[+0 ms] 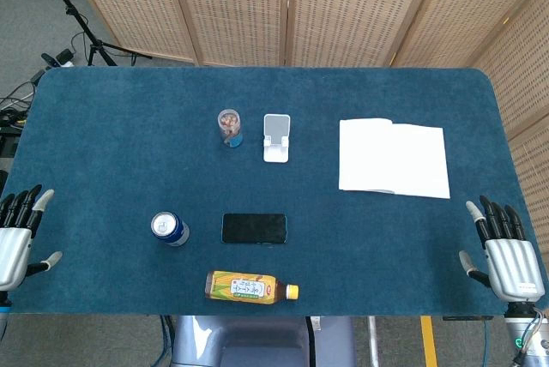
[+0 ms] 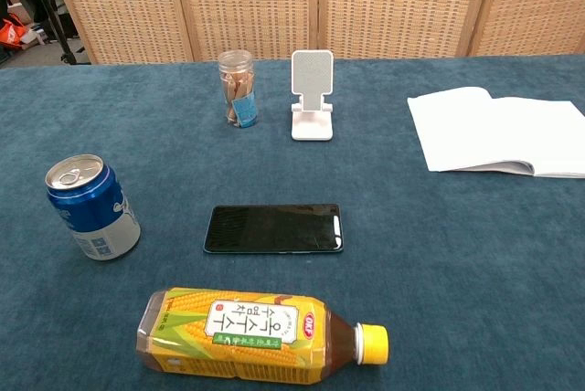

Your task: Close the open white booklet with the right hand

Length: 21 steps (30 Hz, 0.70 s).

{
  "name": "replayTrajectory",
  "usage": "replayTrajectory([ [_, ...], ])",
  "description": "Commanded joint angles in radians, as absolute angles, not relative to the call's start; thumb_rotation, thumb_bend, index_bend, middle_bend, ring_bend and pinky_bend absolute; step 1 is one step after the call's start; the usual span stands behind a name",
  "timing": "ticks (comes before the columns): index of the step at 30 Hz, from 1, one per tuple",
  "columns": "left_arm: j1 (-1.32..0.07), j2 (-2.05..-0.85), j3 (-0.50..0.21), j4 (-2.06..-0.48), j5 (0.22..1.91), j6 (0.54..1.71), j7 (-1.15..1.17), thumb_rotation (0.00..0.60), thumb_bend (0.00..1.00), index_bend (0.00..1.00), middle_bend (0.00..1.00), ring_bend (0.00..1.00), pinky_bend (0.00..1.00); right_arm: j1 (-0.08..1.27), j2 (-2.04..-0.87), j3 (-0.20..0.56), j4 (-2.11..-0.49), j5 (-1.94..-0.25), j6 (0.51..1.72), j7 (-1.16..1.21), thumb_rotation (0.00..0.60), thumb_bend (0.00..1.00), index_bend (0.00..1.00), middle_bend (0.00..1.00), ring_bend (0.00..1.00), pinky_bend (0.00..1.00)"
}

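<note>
The white booklet (image 1: 394, 158) lies open and flat on the blue table (image 1: 120, 144), at the right side toward the back; the chest view shows the booklet (image 2: 498, 132) at its right edge with both pages spread. My right hand (image 1: 504, 251) hovers over the table's near right corner, fingers apart and holding nothing, well short of the booklet. At the near left edge my left hand (image 1: 17, 234) is also open and empty. Neither hand appears in the chest view.
A black phone (image 1: 254, 228) lies at the centre front, with a blue can (image 1: 170, 229) to its left and a yellow bottle (image 1: 251, 286) on its side nearer me. A small jar (image 1: 229, 128) and a white phone stand (image 1: 276, 137) sit further back.
</note>
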State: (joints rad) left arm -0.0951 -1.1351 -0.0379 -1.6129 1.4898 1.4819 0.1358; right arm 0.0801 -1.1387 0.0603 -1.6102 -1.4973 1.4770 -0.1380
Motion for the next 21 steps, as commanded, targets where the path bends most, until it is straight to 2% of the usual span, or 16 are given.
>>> replayTrajectory([
  [1, -0.094, -1.135, -0.038, -1.614, 1.492, 1.485, 0.136, 0.600, 0.05, 0.00, 0.00, 0.00, 0.00, 0.080, -1.139, 0.060, -1.610, -1.497, 1.476, -0.137, 0.600, 0.39, 0.00, 0.00, 0.00, 0.00],
  [21, -0.092, -1.133, -0.035, -1.617, 1.503, 1.493, 0.136, 0.600, 0.05, 0.00, 0.00, 0.00, 0.00, 0.082, -1.141, 0.059, -1.613, -1.507, 1.479, -0.137, 0.600, 0.39, 0.00, 0.00, 0.00, 0.00],
])
